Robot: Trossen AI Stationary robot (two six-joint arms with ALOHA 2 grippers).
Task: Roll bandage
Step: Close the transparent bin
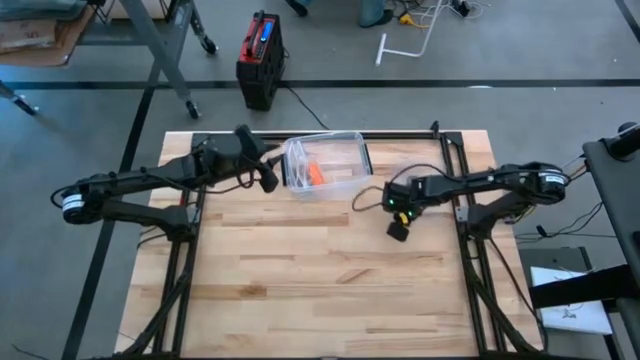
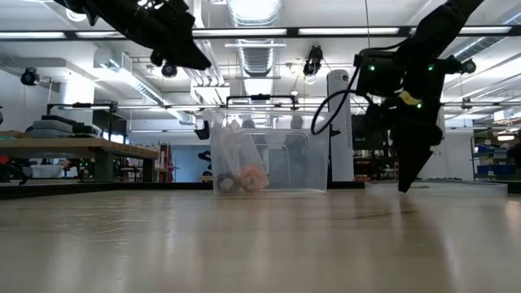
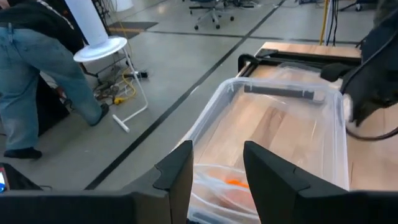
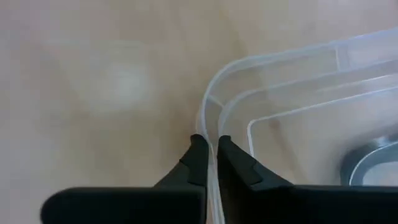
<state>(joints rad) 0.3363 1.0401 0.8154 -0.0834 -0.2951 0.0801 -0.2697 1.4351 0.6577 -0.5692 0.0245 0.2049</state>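
Observation:
A clear plastic bin [image 1: 330, 160] stands at the table's far middle. Orange and dark rolls [image 2: 241, 181] in a clear bag lie at its left end; whether one is the bandage I cannot tell. My left gripper [image 3: 217, 180] hangs open above the bin's left end [image 1: 268, 180], pointing along the bin, with nothing between its fingers. My right gripper [image 1: 398, 232] points down to the right of the bin, its tips close to the table [image 2: 404, 185]. It is shut on the rim of a clear plastic piece [image 4: 298, 93] with a rounded corner; lid or tray, I cannot tell. My right gripper pinches the clear piece's thin rim [image 4: 210, 121], close to its rounded corner, between its two fingers. The fingers come from above, pointing down, and the rim runs on between them. The wooden table shows through the piece; whether it is lifted I cannot tell.
Black frame rails [image 1: 460, 170] run along the table's left, right and far sides. A cable loop [image 1: 362, 195] lies between the bin and my right arm. Bare wood [image 1: 320, 290] fills the near half. A red-black box [image 1: 262, 58] and a person [image 3: 31, 74] are on the floor beyond.

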